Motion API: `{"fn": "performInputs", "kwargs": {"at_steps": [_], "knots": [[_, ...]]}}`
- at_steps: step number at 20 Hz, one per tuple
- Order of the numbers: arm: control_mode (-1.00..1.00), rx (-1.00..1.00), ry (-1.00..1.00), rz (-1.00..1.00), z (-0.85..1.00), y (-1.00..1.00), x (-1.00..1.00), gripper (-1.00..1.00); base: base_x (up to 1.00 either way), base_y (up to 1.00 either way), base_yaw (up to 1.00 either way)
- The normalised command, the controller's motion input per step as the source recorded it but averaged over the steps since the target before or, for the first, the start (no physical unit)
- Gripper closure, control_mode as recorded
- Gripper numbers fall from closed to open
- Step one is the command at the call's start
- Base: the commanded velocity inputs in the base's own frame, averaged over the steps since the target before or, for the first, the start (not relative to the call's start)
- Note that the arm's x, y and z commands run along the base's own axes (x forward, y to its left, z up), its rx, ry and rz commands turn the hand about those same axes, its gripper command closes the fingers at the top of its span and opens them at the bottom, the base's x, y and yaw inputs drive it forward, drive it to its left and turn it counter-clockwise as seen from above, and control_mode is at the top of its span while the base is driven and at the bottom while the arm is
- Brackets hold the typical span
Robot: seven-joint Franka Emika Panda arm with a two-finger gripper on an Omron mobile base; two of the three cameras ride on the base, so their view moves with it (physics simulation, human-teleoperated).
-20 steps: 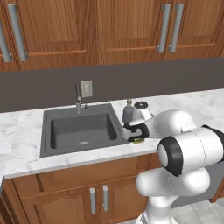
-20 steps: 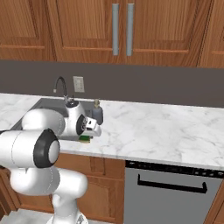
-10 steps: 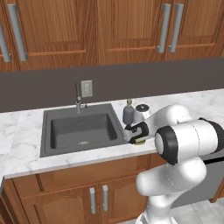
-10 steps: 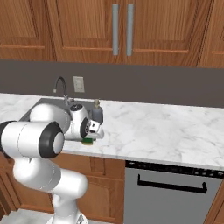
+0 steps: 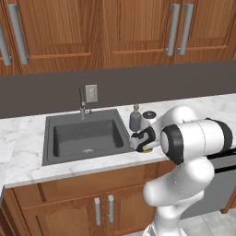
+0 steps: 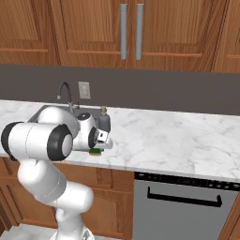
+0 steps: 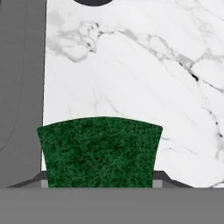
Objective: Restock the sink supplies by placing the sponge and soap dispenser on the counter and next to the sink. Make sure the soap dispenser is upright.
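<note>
gripper (image 6: 97, 149) low over counter (image 6: 164, 136), closed on sponge (image 7: 99, 151) as before, elbow swung forward, soap dispenser (image 5: 135, 118) unmoved

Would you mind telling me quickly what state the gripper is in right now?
Gripper: closed on the sponge, low over the counter beside the sink.
</note>
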Motion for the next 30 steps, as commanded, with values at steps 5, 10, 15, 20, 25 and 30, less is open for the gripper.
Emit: {"fn": "performInputs", "kwargs": {"at_steps": [5,10,15,20,25,30], "knots": [[-1.00,0.00,0.00,0.00,-0.09,0.00,0.30,1.00,0.00,0.00,0.00],[-1.00,0.00,0.00,0.00,-0.12,0.00,0.28,-1.00,0.00,0.00,0.00],[-1.00,0.00,0.00,0.00,-0.09,0.00,0.07,-1.00,0.00,0.00,0.00],[-1.00,0.00,0.00,-0.01,0.01,0.00,-0.08,-1.00,0.00,0.00,0.00],[-1.00,0.00,0.00,-0.05,0.44,0.00,-0.45,-1.00,0.00,0.00,0.00],[-1.00,0.00,0.00,-0.07,0.63,0.00,-0.41,-1.00,0.00,0.00,0.00]]}}
